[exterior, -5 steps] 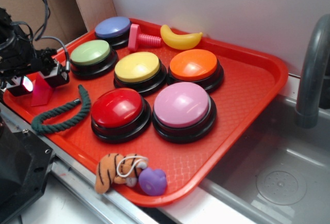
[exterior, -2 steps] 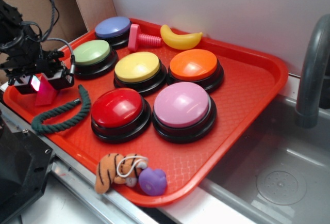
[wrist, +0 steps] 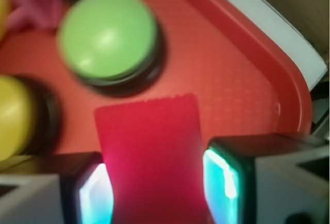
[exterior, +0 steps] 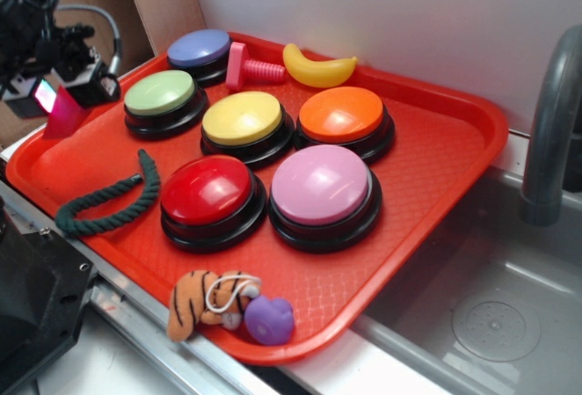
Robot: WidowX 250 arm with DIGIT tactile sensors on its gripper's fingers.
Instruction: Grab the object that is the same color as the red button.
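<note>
Gripper point(exterior: 56, 96) at far left pinching the small red block point(exterior: 64, 111) between its pads, lifted above the red tray's point(exterior: 455, 154) left corner, green rope point(exterior: 109, 199) and green button point(exterior: 160, 93) nearby, red button point(exterior: 207, 189) mid-tray, wrist view blurred, arm partly cut off.

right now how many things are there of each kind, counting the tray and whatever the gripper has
dome buttons: 6 (blue, green, yellow, orange, red button, pink)
red block, held in the gripper: 1
pink bolt toy: 1
banana: 1
green rope: 1
tiger plush: 1
purple toy: 1
red tray: 1
total: 13
</note>
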